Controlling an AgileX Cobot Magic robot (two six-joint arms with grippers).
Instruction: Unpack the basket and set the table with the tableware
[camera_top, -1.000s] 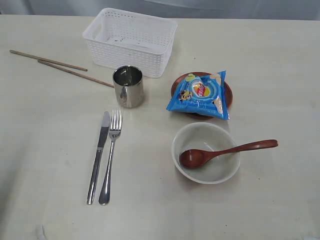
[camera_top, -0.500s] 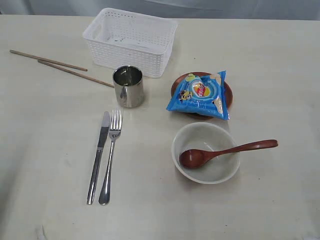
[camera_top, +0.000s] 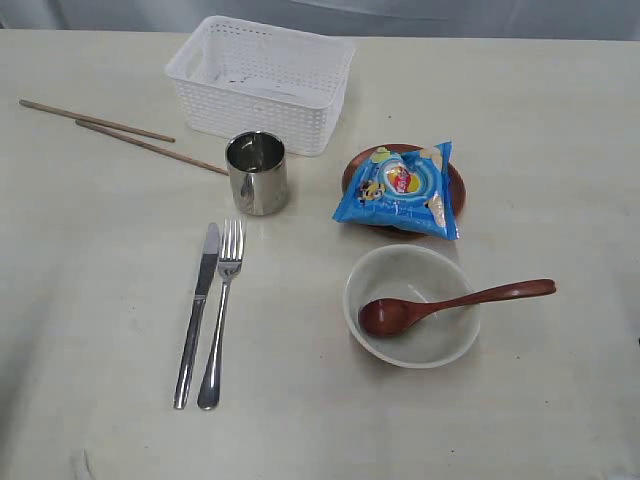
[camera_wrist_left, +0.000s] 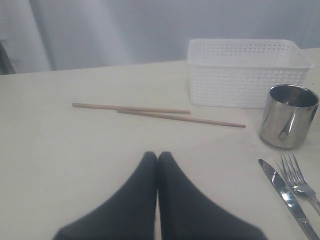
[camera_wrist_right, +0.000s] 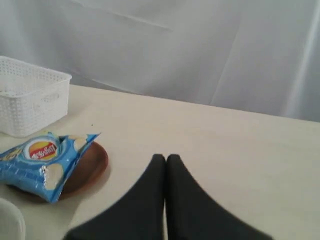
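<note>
On the pale cream bench (camera_top: 560, 150), two long wooden chopsticks (camera_top: 120, 138) lie at far left. A steel knife (camera_top: 197, 313) and steel fork (camera_top: 221, 312) sit side by side near a shiny steel cup (camera_top: 257, 173), which stands just beside the white perforated plastic basket (camera_top: 260, 85). Further right, a blue snack packet (camera_top: 400, 190) rests on the round brown plate (camera_top: 351, 172), near an off-white bowl (camera_top: 400, 262) holding a reddish-brown wooden spoon (camera_top: 450, 300). The left tool (camera_wrist_left: 157, 157) and right tool (camera_wrist_right: 166, 159) are each pressed together, gripping nothing.
</note>
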